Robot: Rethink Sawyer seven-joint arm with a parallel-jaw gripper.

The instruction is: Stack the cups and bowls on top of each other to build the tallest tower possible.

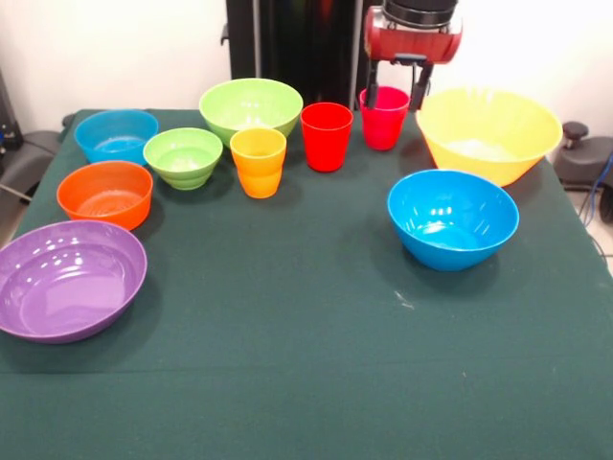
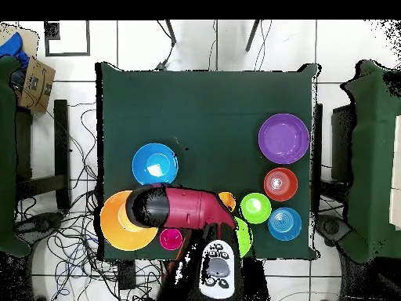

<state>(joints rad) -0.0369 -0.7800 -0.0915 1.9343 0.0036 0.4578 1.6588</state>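
Note:
Three cups stand apart in a row at the back: yellow-orange cup (image 1: 259, 161), red cup (image 1: 327, 135), pink cup (image 1: 384, 117). My gripper (image 1: 395, 100) hangs open above and in front of the pink cup, in the front view one finger (image 1: 371, 94) at its left edge, the other just outside its right edge. Bowls sit singly: large green (image 1: 251, 105), small green (image 1: 183, 156), small blue (image 1: 116, 135), orange (image 1: 105, 193), purple (image 1: 69, 278), big blue (image 1: 452, 218), large yellow (image 1: 488, 132). Nothing is stacked. From overhead the arm (image 2: 176, 208) hides the red cup; the pink cup (image 2: 171, 238) shows beside it.
The green-clothed table (image 1: 306, 383) has open cloth across its front half. In the overhead view, other green-clothed tables stand at both sides and cables cover the floor (image 2: 70, 243) near the robot's base.

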